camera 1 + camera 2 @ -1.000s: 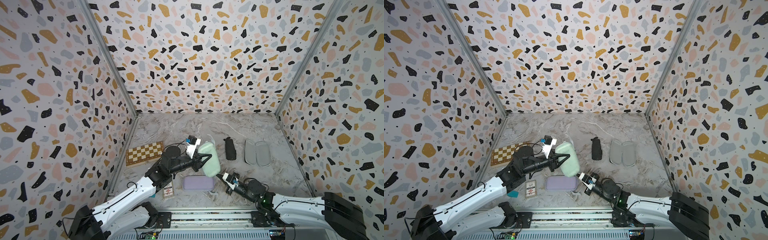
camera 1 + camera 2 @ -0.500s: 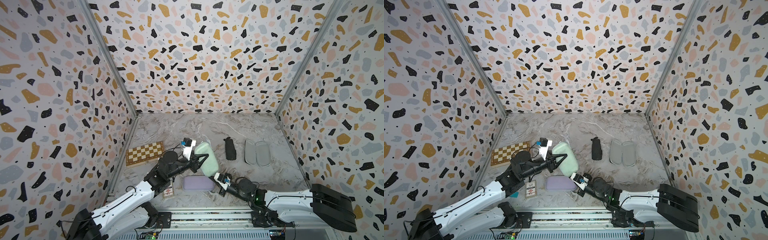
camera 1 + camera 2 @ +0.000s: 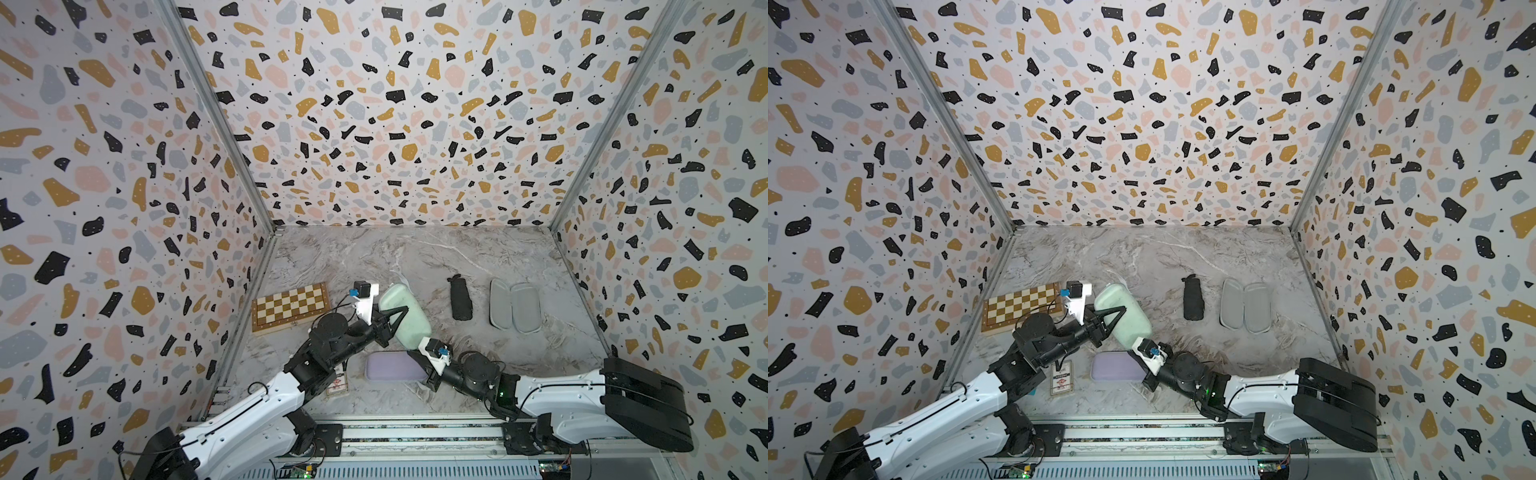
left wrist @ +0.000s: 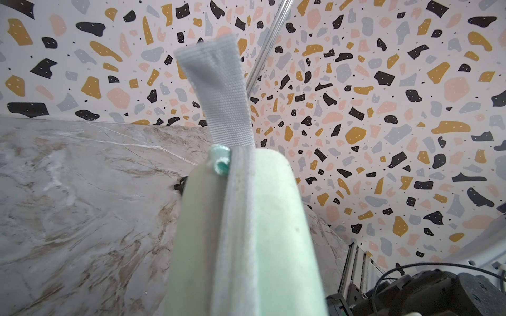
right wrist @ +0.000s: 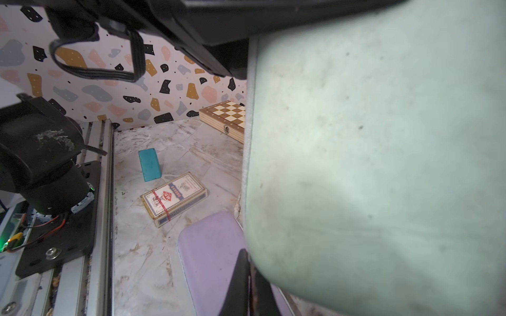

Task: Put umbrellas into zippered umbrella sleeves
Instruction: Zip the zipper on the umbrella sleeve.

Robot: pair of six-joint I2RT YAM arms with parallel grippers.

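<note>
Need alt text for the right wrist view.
A mint green case fills much of the frame, close up. Beyond it on the marble table lie a lilac case, a card box, a teal block and a chessboard box.

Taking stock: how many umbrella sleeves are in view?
3: mint sleeve held by the left gripper, lilac sleeve closed near the front, open grey-lined sleeve beside the black umbrella.

The raised sleeve [image 3: 411, 328] sits in the left end effector [image 3: 399, 318], its near end at the right end effector [image 3: 415, 356]. Below both, a zipped sleeve [image 3: 390, 366] lies on the bench [image 3: 374, 257], with a card pack [image 3: 337, 384] leftward. Left of the left end effector lies the chessboard box [image 3: 291, 307]; rightward lie the umbrella [image 3: 460, 298], then the spread sleeve [image 3: 515, 305].
</note>
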